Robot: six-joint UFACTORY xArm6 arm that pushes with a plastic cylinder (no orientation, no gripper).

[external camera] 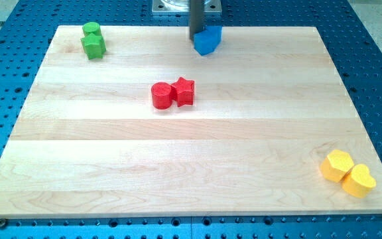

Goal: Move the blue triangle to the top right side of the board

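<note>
Yellow comes first at the view's bottom right: 2 blocks, a yellow hexagon-like block [337, 164] and a yellow heart-shaped block [359, 180], touching one another near the corner of the wooden board [178, 172]. Midway up, a red cylinder [161, 95] and a red star [184, 91] sit pressed together, slightly left of centre. Farther off, at the top left, 2 green blocks [93, 40] stand in contact; their shapes are hard to tell.

At the top edge, near the middle, lies the blue triangle [207, 40]. My tip [197, 37] stands at its left side, touching or all but touching it, and it grasps nothing, being a bare rod. So the block lies directly to the view's right of my tip, and the target corner lies farther the same way. I judge that a push toward the view's right, along the top edge, suits this placement, with the other blocks well apart from that path.
</note>
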